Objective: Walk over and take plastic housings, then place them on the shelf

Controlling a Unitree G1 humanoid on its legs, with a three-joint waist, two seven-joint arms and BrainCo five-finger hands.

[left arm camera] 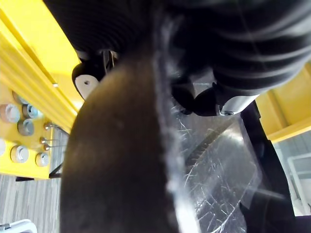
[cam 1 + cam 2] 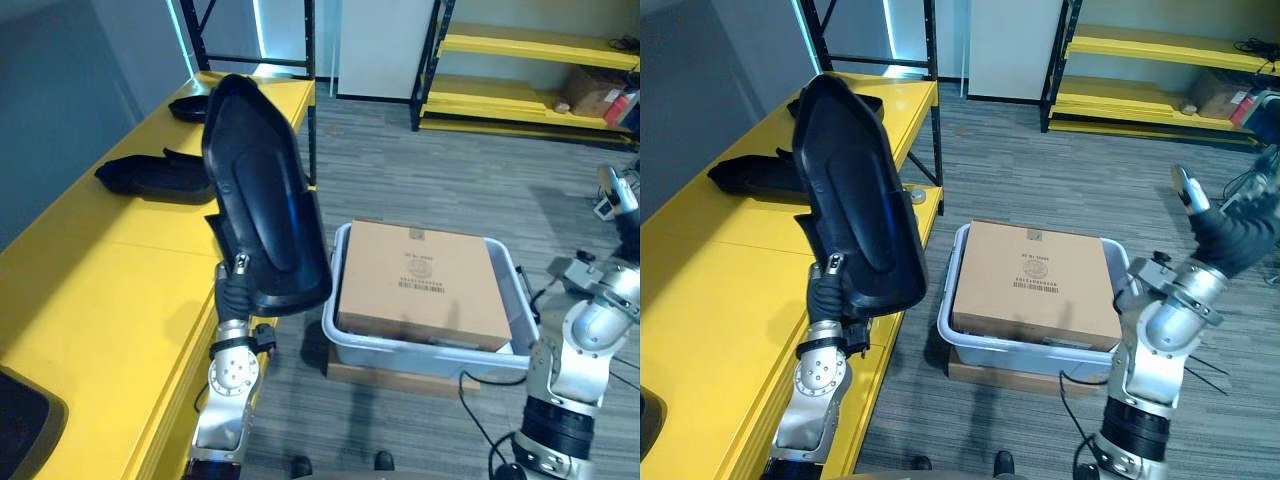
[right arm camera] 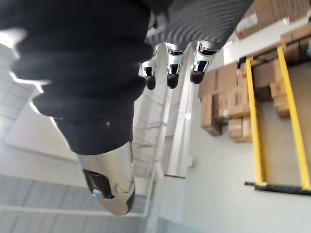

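Observation:
A large black plastic housing [image 2: 262,190] stands upright over the front edge of the yellow shelf [image 2: 110,280]. My left hand [image 2: 235,290] is shut on its lower end from underneath, and the left wrist view shows the housing's [image 1: 121,160] dark edge right against the hand. Two more black housings [image 2: 150,175] [image 2: 190,105] lie flat further back on the shelf. At the far right my right hand [image 2: 1230,240] is raised in the air, fingers [image 3: 170,68] relaxed and holding nothing.
A grey plastic bin [image 2: 520,290] holding a brown cardboard box [image 2: 425,280] sits on the floor right of the shelf. A black upright post [image 2: 310,90] stands at the shelf's far corner. Yellow racking [image 2: 520,90] lines the back right. Another dark part [image 2: 25,420] lies at the shelf's near end.

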